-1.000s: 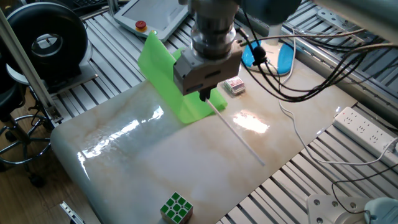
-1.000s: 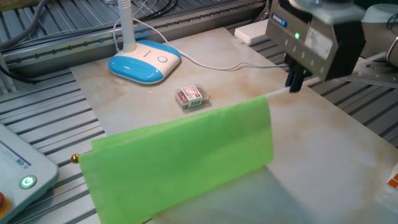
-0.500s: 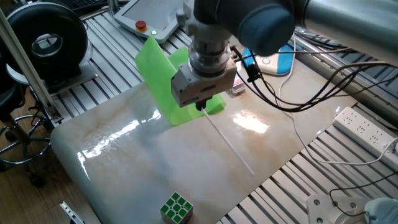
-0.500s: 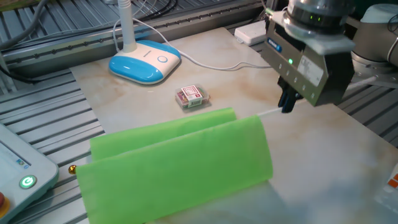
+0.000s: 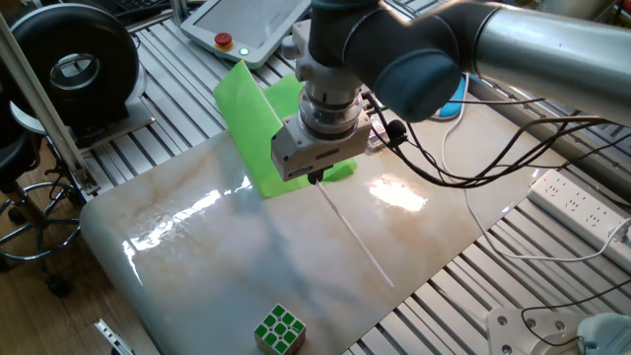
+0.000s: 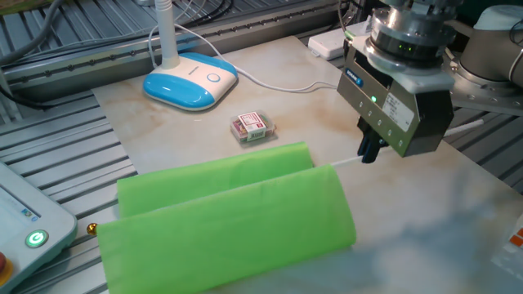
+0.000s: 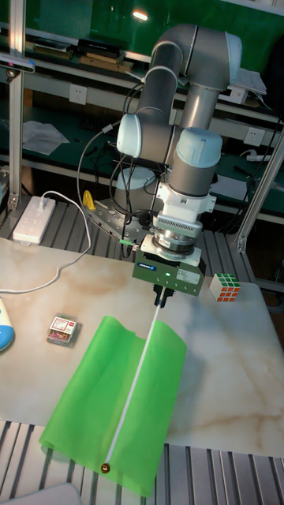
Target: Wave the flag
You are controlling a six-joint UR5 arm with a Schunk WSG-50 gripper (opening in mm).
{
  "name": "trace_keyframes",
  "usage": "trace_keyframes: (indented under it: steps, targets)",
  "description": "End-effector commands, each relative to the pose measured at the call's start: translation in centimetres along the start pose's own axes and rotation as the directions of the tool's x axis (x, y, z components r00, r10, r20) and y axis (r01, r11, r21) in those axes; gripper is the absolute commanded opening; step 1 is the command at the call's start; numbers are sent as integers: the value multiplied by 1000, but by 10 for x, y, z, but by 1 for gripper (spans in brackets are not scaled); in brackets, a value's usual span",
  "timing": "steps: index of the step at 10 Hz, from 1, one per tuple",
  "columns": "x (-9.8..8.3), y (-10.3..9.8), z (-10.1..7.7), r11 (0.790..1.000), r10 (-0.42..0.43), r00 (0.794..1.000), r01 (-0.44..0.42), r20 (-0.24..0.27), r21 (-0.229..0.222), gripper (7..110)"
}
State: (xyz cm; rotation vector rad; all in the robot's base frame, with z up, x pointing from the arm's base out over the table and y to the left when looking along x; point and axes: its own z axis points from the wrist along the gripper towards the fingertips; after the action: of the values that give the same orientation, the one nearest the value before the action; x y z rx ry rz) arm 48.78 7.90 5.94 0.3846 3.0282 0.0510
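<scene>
Arm vertical; pincer (image 7: 162, 298) grips flag (image 7: 118, 394) stick.

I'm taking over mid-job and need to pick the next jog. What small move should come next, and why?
Probably a short lowering. The gripper is shut on the stick, and the hand is already coming down with the flag, so a little further down would likely carry on that motion.

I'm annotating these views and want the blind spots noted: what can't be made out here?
- One fixed view: the hand body hides much of the flag and the small red box.
- The other fixed view: flag's lower edge cut off by the frame; puzzle cube mostly cropped at the right edge.
- Tall fixed view: the blue lamp base is cropped.
</scene>
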Motion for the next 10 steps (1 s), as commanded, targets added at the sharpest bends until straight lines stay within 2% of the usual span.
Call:
trace_keyframes:
  steps: [1,3,4,10]
  targets:
    - [-3,6,5,1000,3,1000,-2,13,-30,7]
    - [-11,18,5,996,-42,998,46,51,-79,7]
    - [-12,15,5,996,-48,997,52,56,-71,44]
    - [-11,11,6,997,-47,997,50,53,-55,44]
